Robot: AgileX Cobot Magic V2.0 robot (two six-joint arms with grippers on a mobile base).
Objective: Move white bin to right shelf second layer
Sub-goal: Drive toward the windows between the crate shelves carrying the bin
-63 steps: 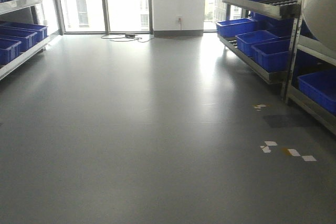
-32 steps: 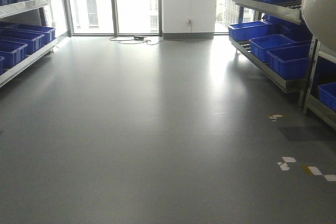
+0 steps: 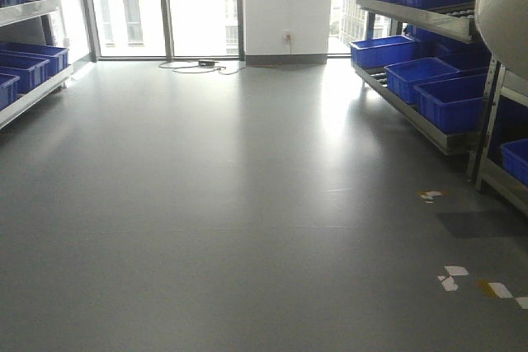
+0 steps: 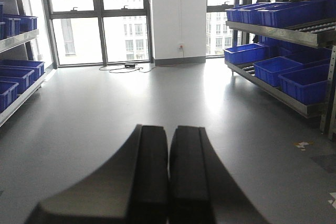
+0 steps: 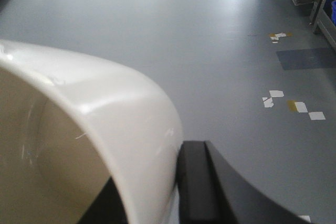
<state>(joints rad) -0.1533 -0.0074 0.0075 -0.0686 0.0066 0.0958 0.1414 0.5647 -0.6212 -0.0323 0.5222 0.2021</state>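
Two tools in view. Right tool (image 5: pixel 152 195) pinches the bin (image 5: pixel 105 114) at its rim: one black finger (image 5: pixel 197 182) outside the wall, the other dark one inside. The bin hangs above the floor (image 3: pixel 247 204), touching no shelf. In the front view its pale rounded wall (image 3: pixel 505 2) fills the top right corner, in front of the near rack post. Left tool (image 4: pixel 169 145): pads pressed together, nothing between them, pointing down the aisle.

Right shelf (image 3: pixel 412 18) runs along the right side, blue crates (image 3: pixel 450 100) on its sloping levels. White roller tracks show on the upper level in the left wrist view (image 4: pixel 315 27). More crates (image 3: pixel 25 63) on the left rack. Tape scraps (image 3: pixel 452 276) lie on the floor near the right rack. Can't tell how close the bin is to the shelf.
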